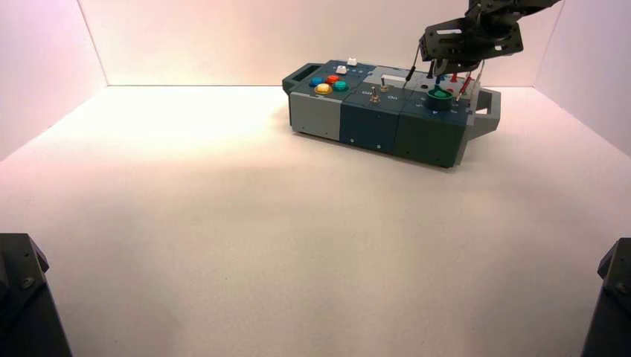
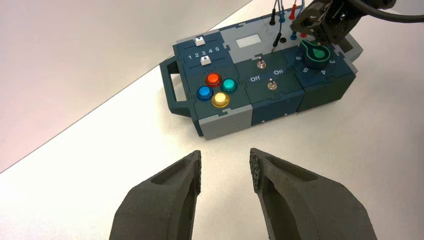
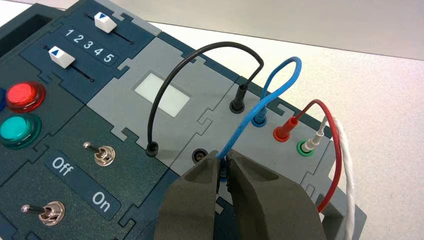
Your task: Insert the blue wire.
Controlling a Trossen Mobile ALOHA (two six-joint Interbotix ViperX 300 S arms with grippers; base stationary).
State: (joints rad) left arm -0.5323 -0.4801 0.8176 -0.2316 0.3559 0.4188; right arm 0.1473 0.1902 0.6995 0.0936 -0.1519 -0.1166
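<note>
Gripping the thin light-blue wire point(image 3: 270, 92) near its loose end, our right gripper point(image 3: 225, 172) hangs clenched over the dark-blue-and-grey plastic control box point(image 3: 165, 60); the wire's other end sits plugged in beside the black wire point(image 3: 200, 55). Our left gripper point(image 2: 226, 167) waits released, well back.

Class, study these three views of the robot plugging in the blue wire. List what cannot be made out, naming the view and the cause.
- Right wrist view: the blue wire ends between the right gripper fingers, which hide its free plug.
- Right wrist view: the red wire runs behind the fingers and the white wire out of the picture; their far ends are unseen.
- High view: box lettering too small.
</note>
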